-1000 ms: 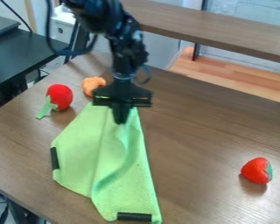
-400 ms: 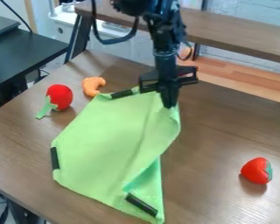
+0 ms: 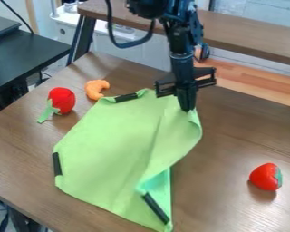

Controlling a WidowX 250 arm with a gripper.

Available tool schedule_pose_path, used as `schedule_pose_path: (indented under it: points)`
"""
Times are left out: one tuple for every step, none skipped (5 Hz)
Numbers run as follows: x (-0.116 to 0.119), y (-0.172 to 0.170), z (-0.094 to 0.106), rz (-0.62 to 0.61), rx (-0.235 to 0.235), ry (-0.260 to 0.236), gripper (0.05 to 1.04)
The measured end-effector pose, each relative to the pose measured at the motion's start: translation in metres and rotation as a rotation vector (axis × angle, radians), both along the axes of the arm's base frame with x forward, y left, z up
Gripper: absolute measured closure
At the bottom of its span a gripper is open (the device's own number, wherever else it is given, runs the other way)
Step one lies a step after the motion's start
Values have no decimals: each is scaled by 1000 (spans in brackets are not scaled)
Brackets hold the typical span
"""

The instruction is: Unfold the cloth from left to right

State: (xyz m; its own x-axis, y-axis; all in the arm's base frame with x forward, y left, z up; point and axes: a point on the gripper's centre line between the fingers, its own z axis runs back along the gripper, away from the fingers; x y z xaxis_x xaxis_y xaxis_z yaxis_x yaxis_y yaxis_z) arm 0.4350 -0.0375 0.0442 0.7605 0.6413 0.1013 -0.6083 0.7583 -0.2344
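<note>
Arm [image 3: 182,38] cropped at top, cloth [image 3: 111,154] partly hidden behind end effector [image 3: 188,108]

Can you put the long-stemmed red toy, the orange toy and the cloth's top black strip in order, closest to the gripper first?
1. Black strip: on the cloth's top edge, picture-left of the gripper.
2. Orange toy: just past the strip.
3. Red toy: farthest picture-left.
</note>
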Motion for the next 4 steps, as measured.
schedule_pose_path:
  points:
    - [5,-5,-5,39,-31,8,1035]
    - [14,-9,-2,70,-55,-19,1035]
    - [20,-13,-5,101,-83,-20,1017]
    - [27,-18,-7,102,-112,-20,889]
